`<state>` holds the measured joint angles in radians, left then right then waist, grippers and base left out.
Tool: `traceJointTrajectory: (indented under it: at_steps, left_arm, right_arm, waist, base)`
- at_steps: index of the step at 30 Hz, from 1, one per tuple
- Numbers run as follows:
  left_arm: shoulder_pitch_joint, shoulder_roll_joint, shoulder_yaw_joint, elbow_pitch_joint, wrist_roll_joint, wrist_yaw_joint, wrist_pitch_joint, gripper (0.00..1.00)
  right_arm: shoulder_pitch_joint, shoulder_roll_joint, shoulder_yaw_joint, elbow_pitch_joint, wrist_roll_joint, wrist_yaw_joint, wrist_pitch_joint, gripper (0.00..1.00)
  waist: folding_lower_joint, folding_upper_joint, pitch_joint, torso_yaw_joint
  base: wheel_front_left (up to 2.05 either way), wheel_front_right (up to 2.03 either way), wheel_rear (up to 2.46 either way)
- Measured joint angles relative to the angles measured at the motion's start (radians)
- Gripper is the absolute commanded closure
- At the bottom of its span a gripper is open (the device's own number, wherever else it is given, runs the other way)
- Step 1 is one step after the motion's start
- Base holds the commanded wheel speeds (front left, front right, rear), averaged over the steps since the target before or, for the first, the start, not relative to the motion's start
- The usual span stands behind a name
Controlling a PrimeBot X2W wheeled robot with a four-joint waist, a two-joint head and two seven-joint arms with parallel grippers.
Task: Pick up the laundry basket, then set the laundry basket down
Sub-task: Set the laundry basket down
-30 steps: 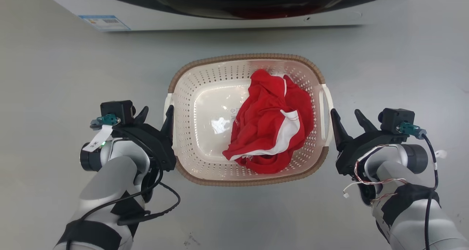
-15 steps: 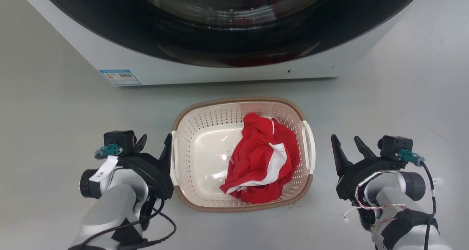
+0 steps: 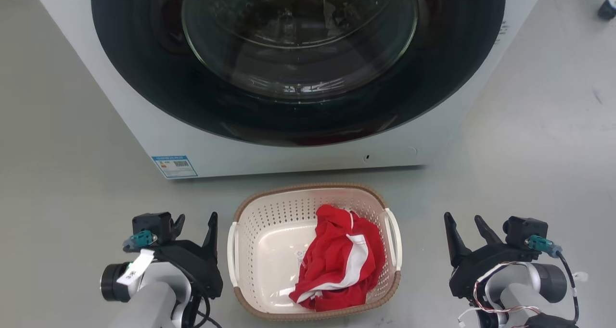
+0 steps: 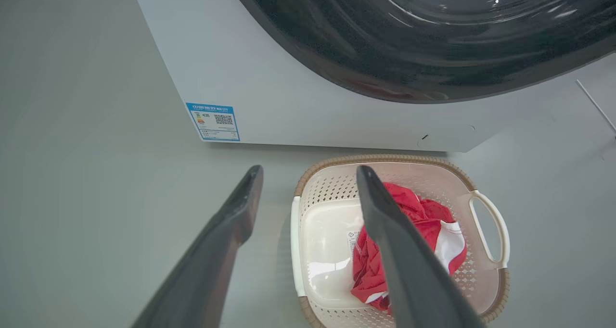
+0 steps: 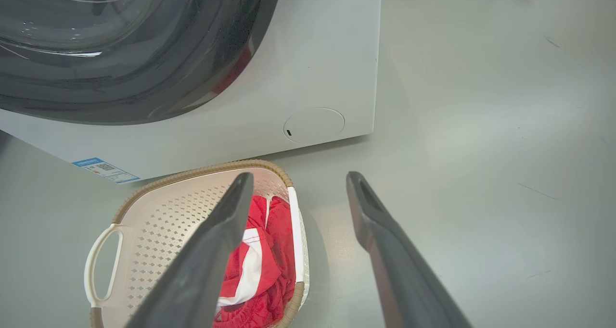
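Left pincer [image 3: 195, 219]: two long dark fingers spread wide, nothing between them. Right pincer [image 3: 463, 218]: likewise spread, likewise empty. Both hung low at either side, fingers pointing toward the washer [image 3: 159, 126].

Key relation: the laundry basket [image 3: 308, 187] stood on the floor [image 3: 72, 183] between the two pincers, rightward of the left one and leftward of the right one. Its long axis ran side to side, so a short end with a loop handle faced each pincer. The left arm was nearer. Its inner finger sat just beside the left handle [image 3: 232, 251] and looked apart from it, though the angle leaves that a little unsure. The right pincer was well apart from the right handle [image 3: 394, 241], with bare floor between. My read is that any lift needs both pincers to come inward along that long axis, the right one travelling farther.

Materials:
- Basket: cream-white hard plastic, rounded-rectangular, with a glossy base, rows of small holes in the walls, a brown woven-look rim and smooth white loop handles.
- Red garment [image 3: 339, 265]: soft and crumpled, with a white stripe, heaped toward the basket's right half. The load is probably light but off-centre.
- Washer: just behind the basket, with a white body, a broad dark door ring, a glass porthole and a blue label [image 3: 174, 166] at the lower corner.
- Floor: smooth grey, faintly scuffed.
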<state>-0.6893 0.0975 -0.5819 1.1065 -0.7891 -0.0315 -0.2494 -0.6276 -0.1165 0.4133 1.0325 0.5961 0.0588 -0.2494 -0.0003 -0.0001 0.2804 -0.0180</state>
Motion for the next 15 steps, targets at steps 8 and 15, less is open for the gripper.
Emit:
traceJointTrajectory:
  at_steps: [8, 15]
  left_arm:
    - [0.107, 0.035, 0.034, -0.142, 0.049, 0.054, 0.000, 0.00]
    - [0.236, 0.080, 0.077, -0.310, 0.092, 0.098, 0.000, 0.00]
  right_arm:
    - [0.092, -0.022, -0.022, -0.122, -0.044, -0.041, 0.000, 0.00]
    - [0.168, -0.030, -0.023, -0.248, -0.097, -0.068, 0.000, 0.00]
  waist:
    - [0.0002, 0.0000, -0.105, -0.005]
    - [0.0001, 0.0000, -0.181, -0.009]
  base:
    - [0.00, 0.00, 0.00]
    - [0.00, 0.00, 0.00]
